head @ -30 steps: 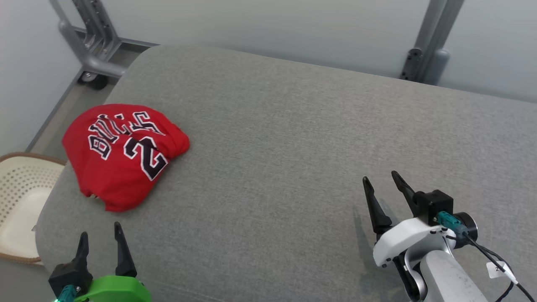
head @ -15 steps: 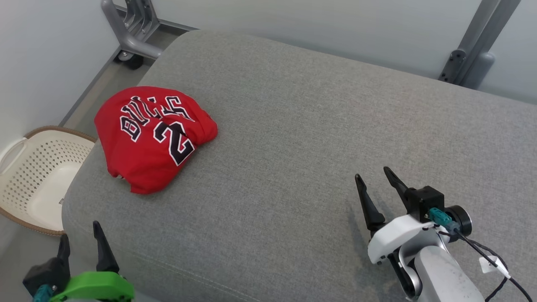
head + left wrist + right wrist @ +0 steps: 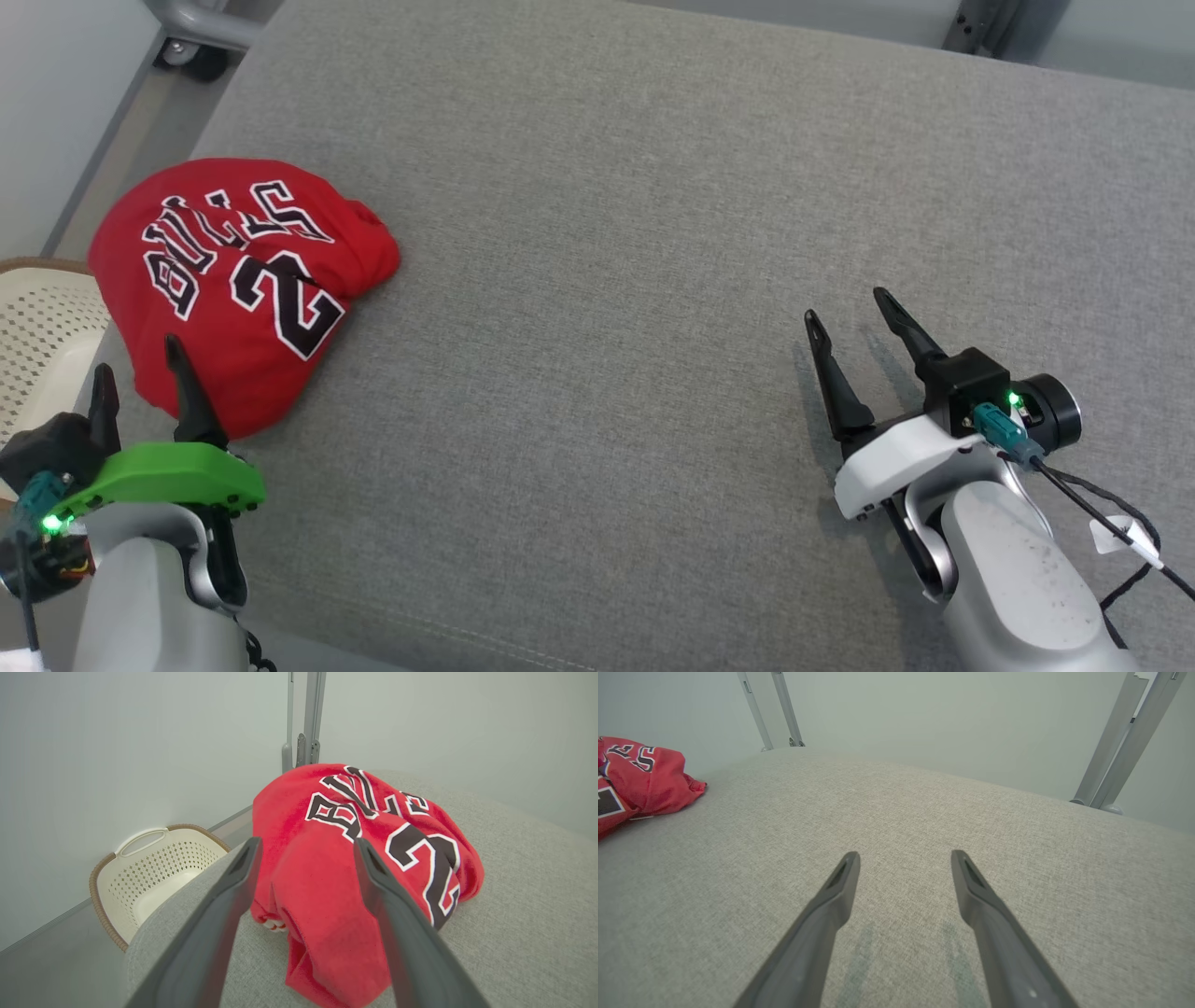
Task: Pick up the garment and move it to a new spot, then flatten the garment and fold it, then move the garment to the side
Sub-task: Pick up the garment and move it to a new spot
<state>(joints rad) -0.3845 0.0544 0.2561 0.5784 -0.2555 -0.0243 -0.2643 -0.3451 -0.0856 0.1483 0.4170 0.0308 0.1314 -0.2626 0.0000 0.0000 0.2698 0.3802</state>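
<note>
Far left, the basket [image 3: 42, 322] sits off the cushion's [image 3: 607, 280] edge, outside the left gripper's outer finger and out of play. Now the news: the left gripper [image 3: 138, 357] has come forward! A second ago its tips stood short of the jersey's near hem. Now they're right up at that hem, jaws spread wide and holding nothing. From the wrist, red cloth shows in the gap between the fingers and just ahead of them. Whether the tips touch the fabric yet, I can't tell. The head camera has swung and dipped too, so the whole picture has slid. The jersey [image 3: 233, 271] itself hasn't budged: same crumpled heap, lettering up, by the cushion's left corner. So the pick-up is only opening, I'd say, with nothing lifted and every later step still to come. What's wanted next, to my eye, is a short push in and a close on that near fold. The heap is loose, though, so a shallow bite might catch one layer and drag the rest. Bare cushion follows, then the right gripper [image 3: 846, 304], jaws wide and empty over plain fabric. The jersey lies well off beyond its left finger. I can't pick out any move of its own from the camera's swing, so it looks like the waiting partner for now.
</note>
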